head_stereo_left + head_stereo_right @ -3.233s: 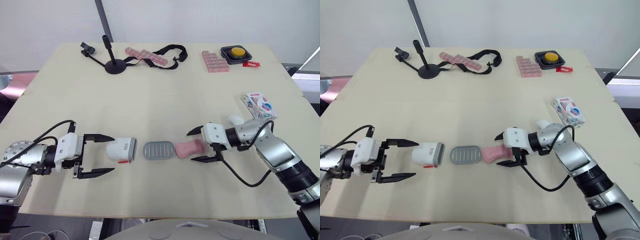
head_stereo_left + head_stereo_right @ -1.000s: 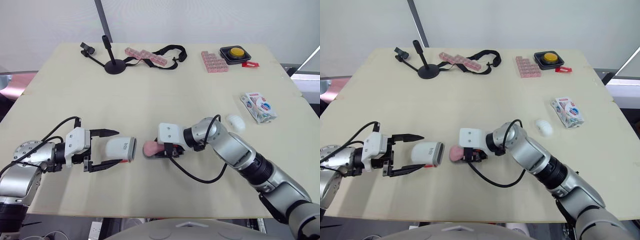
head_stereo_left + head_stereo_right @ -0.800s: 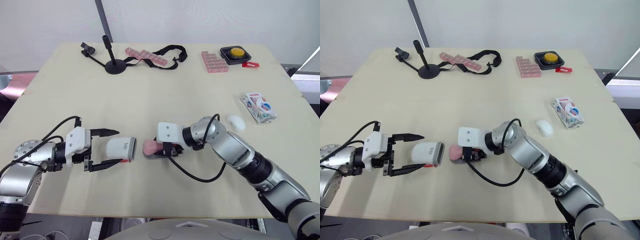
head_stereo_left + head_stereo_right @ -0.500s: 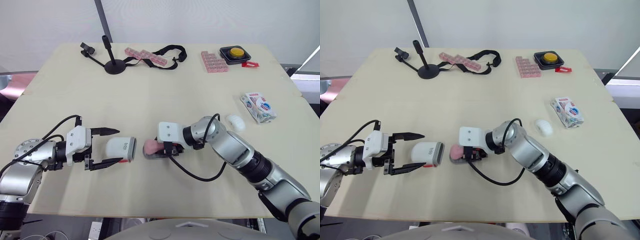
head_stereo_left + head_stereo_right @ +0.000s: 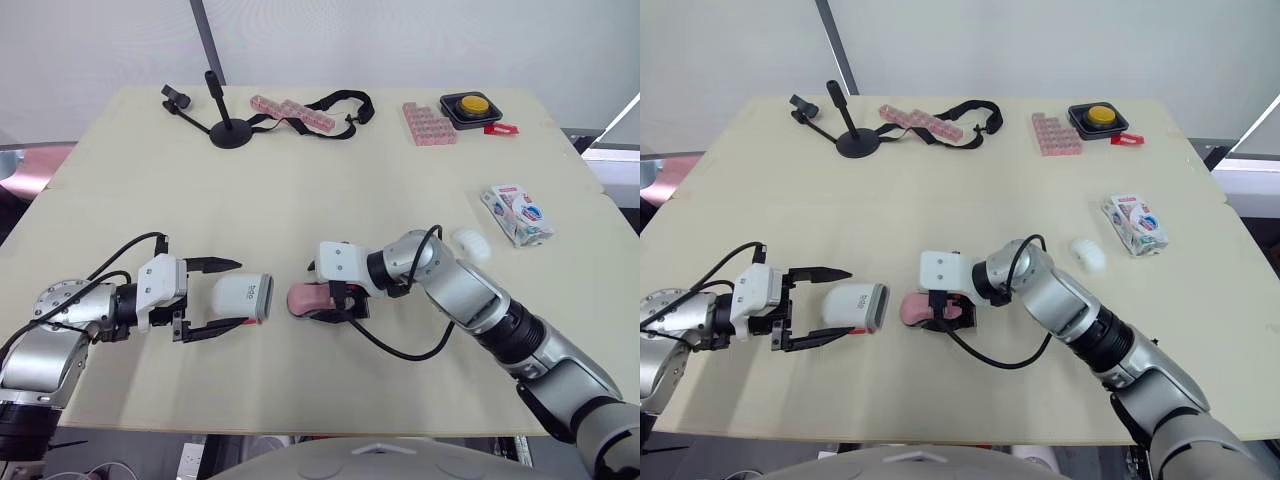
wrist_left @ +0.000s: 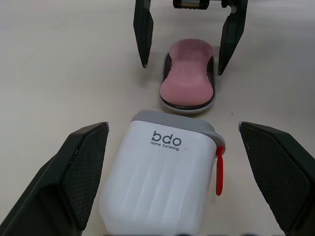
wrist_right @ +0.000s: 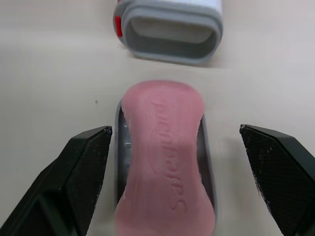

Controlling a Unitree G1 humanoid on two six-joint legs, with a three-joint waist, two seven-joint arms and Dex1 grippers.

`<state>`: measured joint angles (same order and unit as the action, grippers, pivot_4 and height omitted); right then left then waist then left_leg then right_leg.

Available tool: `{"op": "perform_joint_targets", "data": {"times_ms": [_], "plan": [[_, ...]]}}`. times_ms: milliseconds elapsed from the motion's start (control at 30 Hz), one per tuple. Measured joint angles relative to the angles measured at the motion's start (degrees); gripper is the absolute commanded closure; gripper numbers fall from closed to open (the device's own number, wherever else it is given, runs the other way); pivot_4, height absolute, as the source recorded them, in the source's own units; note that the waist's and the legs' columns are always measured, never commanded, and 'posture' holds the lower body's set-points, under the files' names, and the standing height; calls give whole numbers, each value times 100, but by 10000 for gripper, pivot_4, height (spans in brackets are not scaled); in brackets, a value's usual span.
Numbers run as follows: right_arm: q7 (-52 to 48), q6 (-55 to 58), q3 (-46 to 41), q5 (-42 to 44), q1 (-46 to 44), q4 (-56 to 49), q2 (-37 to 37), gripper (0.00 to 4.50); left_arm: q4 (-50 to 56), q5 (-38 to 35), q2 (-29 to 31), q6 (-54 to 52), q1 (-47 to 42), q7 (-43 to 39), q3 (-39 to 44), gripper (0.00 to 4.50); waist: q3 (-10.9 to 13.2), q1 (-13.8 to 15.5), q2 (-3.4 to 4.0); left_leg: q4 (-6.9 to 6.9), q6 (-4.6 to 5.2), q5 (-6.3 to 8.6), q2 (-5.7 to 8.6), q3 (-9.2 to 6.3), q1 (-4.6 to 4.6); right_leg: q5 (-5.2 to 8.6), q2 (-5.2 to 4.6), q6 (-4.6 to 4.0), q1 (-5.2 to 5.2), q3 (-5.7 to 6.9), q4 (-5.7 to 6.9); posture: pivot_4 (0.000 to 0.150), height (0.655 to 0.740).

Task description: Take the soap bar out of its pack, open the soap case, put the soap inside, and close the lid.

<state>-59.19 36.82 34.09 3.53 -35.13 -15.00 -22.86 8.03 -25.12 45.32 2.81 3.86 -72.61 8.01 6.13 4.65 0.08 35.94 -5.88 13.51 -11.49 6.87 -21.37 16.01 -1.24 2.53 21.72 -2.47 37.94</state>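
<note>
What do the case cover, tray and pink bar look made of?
Case cover: likely moulded plastic; white, satin, ribbed, with a printed logo and grey rim.
Tray: probably grey plastic; thin, hard-looking rim.
Soap bar: pink, matte and waxy, with embossed lettering.

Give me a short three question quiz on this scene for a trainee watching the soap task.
1. True or false: the pink soap bar lies on the grey tray.
2. The right gripper is: A) shut on the soap bar, B) open, one finger each side of the soap bar, C) shut and empty.
3. What lies between the open fingers of the left gripper?
Key: 1 true; 2 B; 3 the white case, on its side.
</note>
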Motion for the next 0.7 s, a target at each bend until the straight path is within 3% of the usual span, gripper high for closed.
{"op": "perform_joint_targets", "data": {"times_ms": [167,433,700], "plan": [[-127,-612,-1028,650,404,-29,-151,492,-26,6,1,11,-116,-21,-24,0,-3,28,-5,1,1,0,2,0,-2,0,-3,0,0,1,1,1500,7400],[-848,-2081,-3080,1973,2516,-104,-810,492,-248,28,19,89,-180,-143,-30,0,-7,77,-10,1,1,1,0,0,-4,1,-5,-1,0,-2,-4,1500,7400],[-1986,-3741,-3925,2316,3805,673,-1252,492,-306,102,23,144,-213,-232,-34,0,-8,-16,-13,1,10,-3,2,-1,-8,1,-10,-2,-2,-2,-26,1500,7400]]}}
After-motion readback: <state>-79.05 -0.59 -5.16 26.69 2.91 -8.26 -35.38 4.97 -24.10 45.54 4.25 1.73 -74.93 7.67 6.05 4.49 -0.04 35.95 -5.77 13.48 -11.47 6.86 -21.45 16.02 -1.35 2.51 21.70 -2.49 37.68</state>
